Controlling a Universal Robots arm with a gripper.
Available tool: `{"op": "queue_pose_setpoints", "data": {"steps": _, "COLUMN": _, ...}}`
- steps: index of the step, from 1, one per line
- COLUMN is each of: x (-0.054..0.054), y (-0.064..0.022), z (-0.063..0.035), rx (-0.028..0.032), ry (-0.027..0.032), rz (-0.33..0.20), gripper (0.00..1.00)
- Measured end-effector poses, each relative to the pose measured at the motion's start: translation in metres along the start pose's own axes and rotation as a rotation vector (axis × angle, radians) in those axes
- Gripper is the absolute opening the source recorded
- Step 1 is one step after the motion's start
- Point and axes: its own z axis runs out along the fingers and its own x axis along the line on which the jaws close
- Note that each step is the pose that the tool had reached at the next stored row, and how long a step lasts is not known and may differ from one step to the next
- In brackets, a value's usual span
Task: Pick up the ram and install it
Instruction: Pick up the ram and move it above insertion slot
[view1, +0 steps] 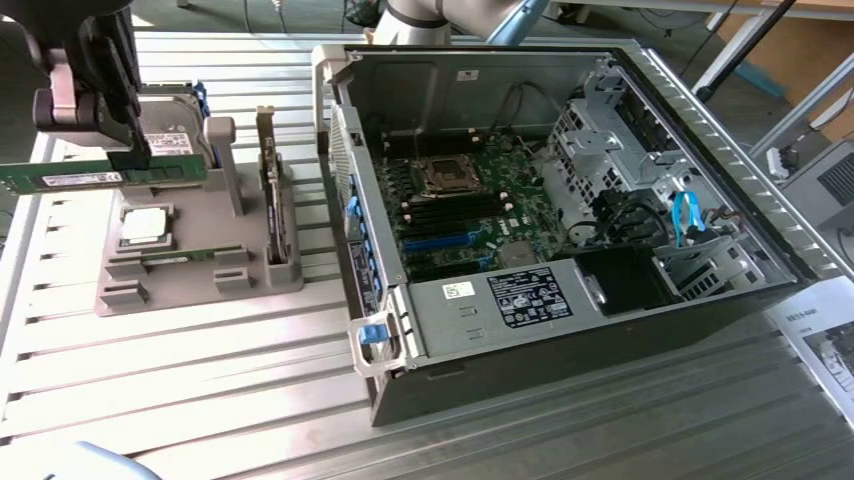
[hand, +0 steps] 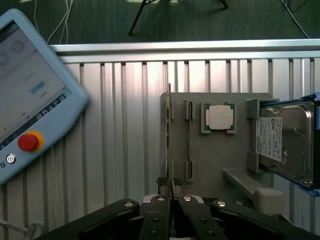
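The ram (view1: 80, 180), clamped, partly behind jaws.

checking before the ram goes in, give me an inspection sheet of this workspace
surface: ribbed metal table
job's things: ram held up off the grey holder; pc case open, motherboard exposed
clutter: processor chip, hard drive, expansion card in the holder; teach pendant; paper sheet
grippers: gripper shut on the ram
cables: blue cable inside the case
surroundings: dark floor beyond the table

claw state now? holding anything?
claw: shut on the ram.
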Motion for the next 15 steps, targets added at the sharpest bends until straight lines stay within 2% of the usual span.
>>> {"op": "queue_pose_setpoints", "data": {"steps": 9, "x": -0.0001, "y": -0.0006, "z": -0.0006, "rx": -0.0002, "ry": 0.0003, "rz": 0.000, "gripper": 0.12}}
{"op": "queue_pose_setpoints", "data": {"steps": 15, "x": -0.0002, "y": -0.0076, "z": -0.0008, "rx": -0.0001, "ry": 0.0001, "rz": 0.000, "gripper": 0.12}}
